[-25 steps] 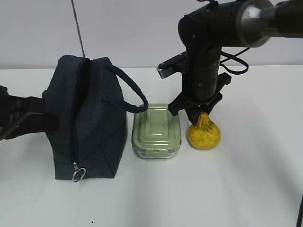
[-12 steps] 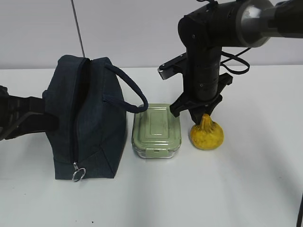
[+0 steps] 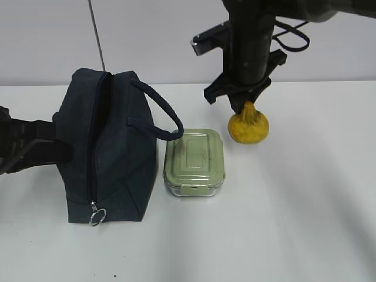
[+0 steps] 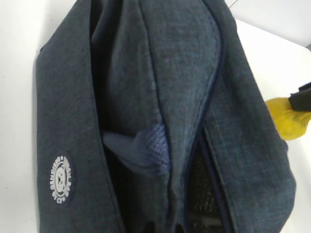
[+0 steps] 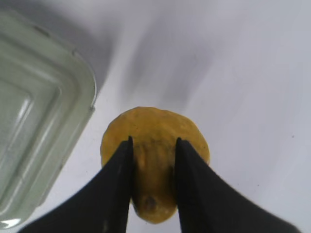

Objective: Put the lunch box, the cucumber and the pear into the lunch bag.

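My right gripper [image 3: 247, 104] is shut on the narrow neck of the yellow-orange pear [image 3: 248, 128] and holds it above the table, to the right of the lunch box. The right wrist view shows its two black fingers [image 5: 116, 174] clamping the pear [image 5: 151, 122]. The sage-green-lidded lunch box [image 3: 194, 161] sits on the table right of the navy lunch bag [image 3: 117, 158]. My left gripper [image 4: 164, 228] is at the bag's left end, its tips pinching a fold of the bag [image 4: 146, 73] beside the open zipper. The cucumber is not in view.
The bag's padded handle [image 3: 158, 111] arcs toward the lunch box, and its silver zipper pull [image 3: 97, 216] hangs at the near end. The left arm [image 3: 29, 145] reaches in from the left. A thin rod [image 3: 97, 35] stands behind the bag.
My right gripper has risen and moved back with the pear, lifting it off the table beside the lunch box. The bag, the lunch box and the left arm have not moved.
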`<state>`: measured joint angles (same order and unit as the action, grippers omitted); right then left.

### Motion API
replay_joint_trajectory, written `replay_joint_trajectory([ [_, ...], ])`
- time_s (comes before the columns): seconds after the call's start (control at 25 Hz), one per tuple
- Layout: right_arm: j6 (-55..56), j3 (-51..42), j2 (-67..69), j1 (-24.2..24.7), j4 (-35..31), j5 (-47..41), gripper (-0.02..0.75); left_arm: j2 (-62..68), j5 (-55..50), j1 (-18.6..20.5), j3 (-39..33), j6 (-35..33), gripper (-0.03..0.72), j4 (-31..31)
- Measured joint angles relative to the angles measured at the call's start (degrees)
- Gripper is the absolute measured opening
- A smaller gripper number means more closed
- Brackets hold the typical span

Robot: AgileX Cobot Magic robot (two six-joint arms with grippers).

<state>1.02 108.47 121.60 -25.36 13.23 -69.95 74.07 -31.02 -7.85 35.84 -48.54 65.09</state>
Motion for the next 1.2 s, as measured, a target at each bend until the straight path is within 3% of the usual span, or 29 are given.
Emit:
replay_joint_trajectory([
  [0.2,0.0,9.1,0.0,0.0,-0.5,-0.3,0.218,0.0,0.0,0.0,0.0,0.0,-0.014,0.0],
  [0.4,-1.0,16.8,-1.6,-0.1,-5.7,-1.3,0.218,0.0,-0.1,0.0,0.0,0.0,-0.014,0.0],
  [0.52,-2.8,21.1,-2.9,-0.5,-12.5,-1.7,0.218,0.0,-0.1,0.0,0.0,0.0,-0.014,0.0],
  [0.84,-13.3,23.6,-2.5,-1.1,-41.7,-2.2,0.217,0.0,-0.1,0.0,0.0,0.0,-0.014,0.0],
  [1.0,-17.0,23.7,1.0,-1.2,-50.3,-1.6,0.217,0.0,-0.1,0.0,0.0,0.0,-0.014,0.0],
  [1.2,-18.5,23.7,7.5,-1.2,-53.9,0.7,0.217,0.0,-0.1,0.0,0.0,0.0,-0.014,0.0],
])
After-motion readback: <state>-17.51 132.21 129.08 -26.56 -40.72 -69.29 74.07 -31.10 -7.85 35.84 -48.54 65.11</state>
